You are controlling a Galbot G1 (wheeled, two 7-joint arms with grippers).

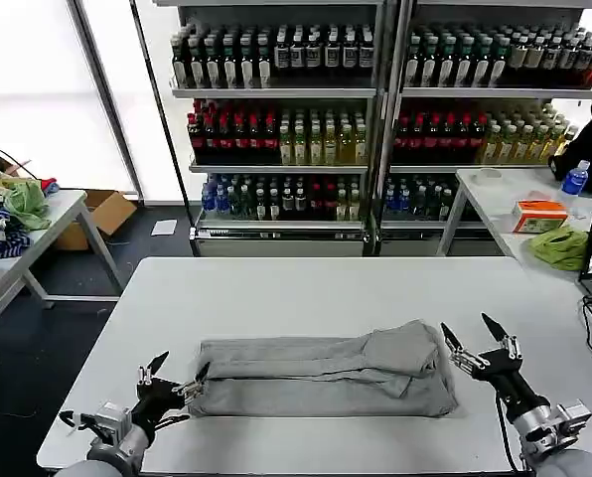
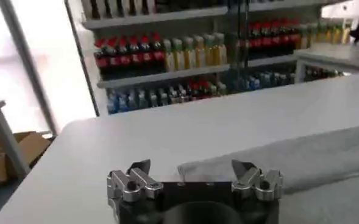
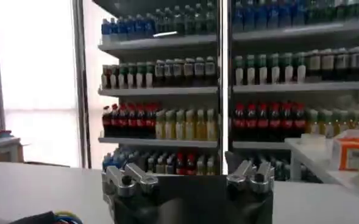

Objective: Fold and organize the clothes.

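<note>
White table (image 1: 306,288), smooth matte top, with a drink shelf (image 1: 286,129) behind it full of bottles in rows. Grey shirt (image 1: 321,378) lies folded on the near half of the table, a long narrow bundle with its long axis running left-right across the robot's front. Soft knit fabric, layered folds; its right end is thicker and humped, its left end flatter and squared off.

Left gripper (image 1: 177,376) sits low at the shirt's left end, fingers spread wide, one tip touching or just beside the cloth edge; nothing clamped. Right gripper (image 1: 472,343) is just off the shirt's right end, raised a little, fingers spread wide and holding nothing, apart from the cloth.

Left wrist view shows the shirt (image 2: 289,161) edge up close past the left gripper (image 2: 194,176), its metal fingers set wide apart, cloth lying ahead of them, not between. Right wrist view looks level at the shelf (image 3: 228,91) over the right gripper (image 3: 188,176), fingers wide, with the tabletop (image 3: 45,189) below.

Head view also has side tables: the left one (image 1: 38,229) with a green cloth (image 1: 26,204), the right one (image 1: 505,194) with an orange box (image 1: 539,214) and a blue bottle (image 1: 574,179).
</note>
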